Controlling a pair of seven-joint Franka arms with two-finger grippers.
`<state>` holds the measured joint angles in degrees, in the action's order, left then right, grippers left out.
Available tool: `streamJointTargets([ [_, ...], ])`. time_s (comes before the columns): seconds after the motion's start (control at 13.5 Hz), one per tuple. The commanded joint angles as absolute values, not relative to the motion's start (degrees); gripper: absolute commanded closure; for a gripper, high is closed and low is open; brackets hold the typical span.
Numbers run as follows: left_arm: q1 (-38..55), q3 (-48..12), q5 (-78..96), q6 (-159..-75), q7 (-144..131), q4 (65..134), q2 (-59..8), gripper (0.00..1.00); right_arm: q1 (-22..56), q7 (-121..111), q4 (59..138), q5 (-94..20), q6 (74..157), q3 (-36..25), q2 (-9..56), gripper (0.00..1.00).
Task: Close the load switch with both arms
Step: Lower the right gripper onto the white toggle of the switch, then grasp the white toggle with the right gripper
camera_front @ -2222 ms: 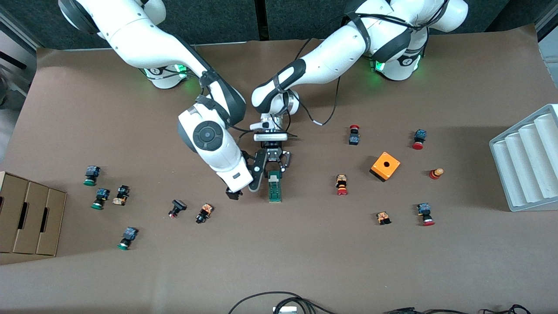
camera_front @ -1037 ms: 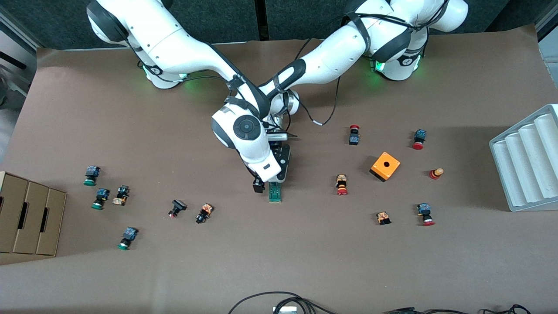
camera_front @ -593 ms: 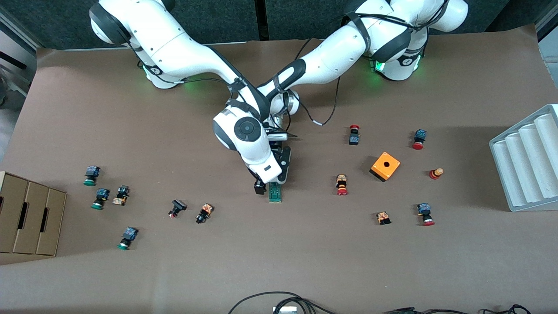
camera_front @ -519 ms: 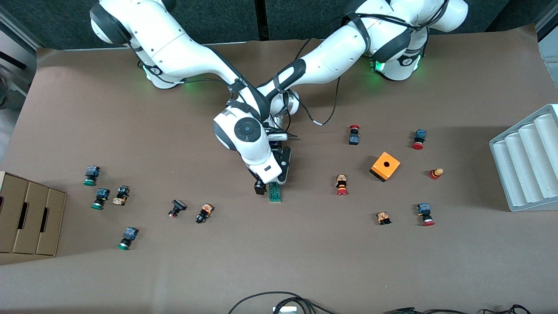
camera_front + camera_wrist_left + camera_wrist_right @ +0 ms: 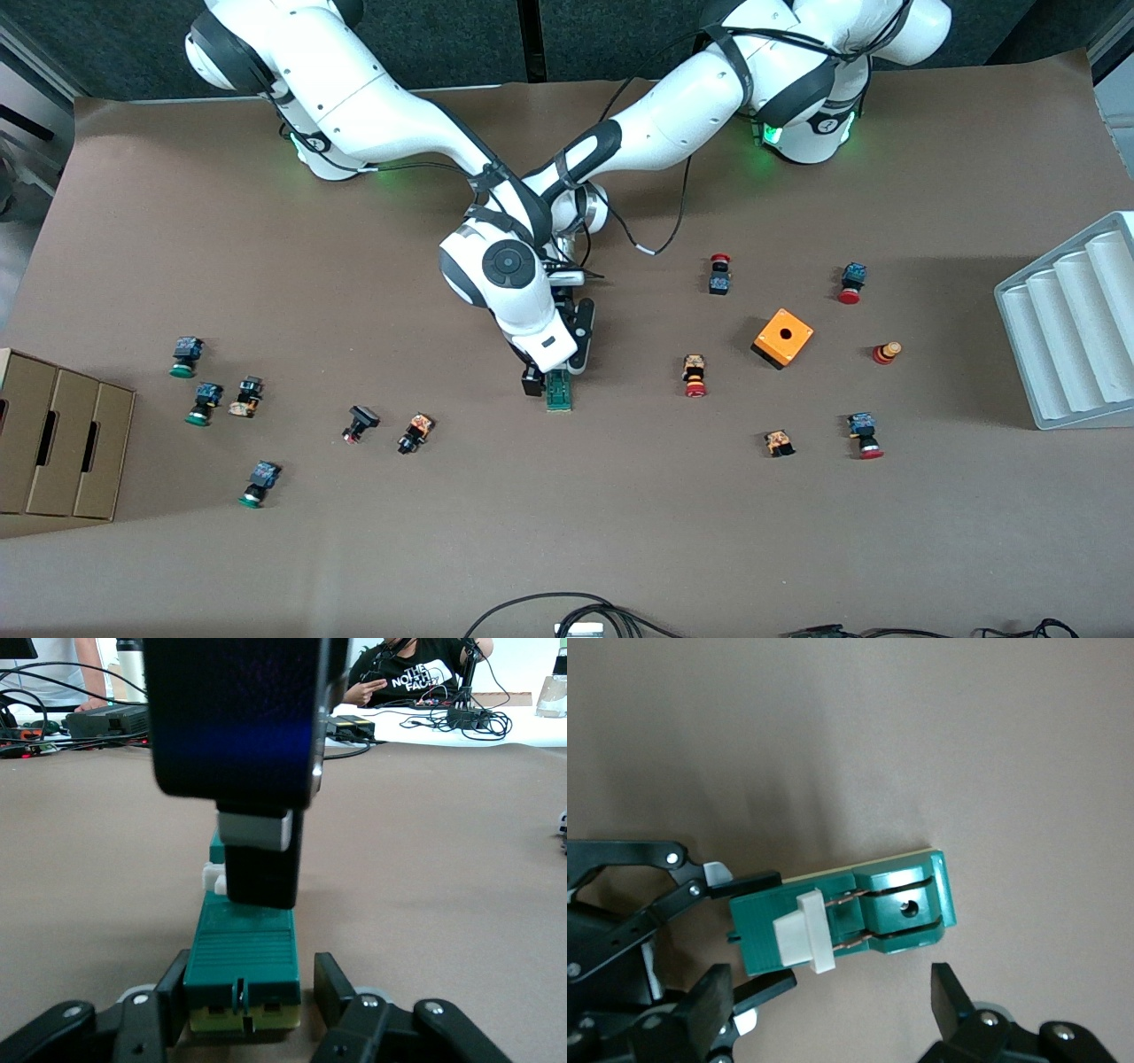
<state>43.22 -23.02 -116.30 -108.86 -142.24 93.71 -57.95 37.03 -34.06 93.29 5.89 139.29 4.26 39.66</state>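
The left claw (image 5: 744, 939) straddles the load switch (image 5: 558, 390) at its end toward the robots' bases. The right claw (image 5: 542, 379) hangs spread just over the same switch. The switch lies flat mid-desk (image 5: 567, 532), its long axis running twelve to six o'clock in the front view, its free end pointing to six. An orange cube (image 5: 783, 338) sits toward three o'clock.

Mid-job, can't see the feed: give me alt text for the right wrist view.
The green load switch lies flat on the brown table, its white sliding piece sticking out sideways. The left gripper is part open around one end of it; the right gripper is open above it.
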Motion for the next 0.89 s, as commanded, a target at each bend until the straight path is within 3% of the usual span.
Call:
streamJointTargets([
  [0.0, 44.0, -22.3, -116.8, -109.2, -143.3, 92.1, -59.5, 0.37, 37.5, -32.7, 92.5, 7.6, 141.5, 3.7, 41.0, 0.01],
  [0.81, 44.0, -22.3, -116.8, -108.8, -143.3, 92.2, -59.5, 0.37, 39.5, -30.9, 92.4, 7.6, 143.7, 1.8, 42.4, 0.01],
])
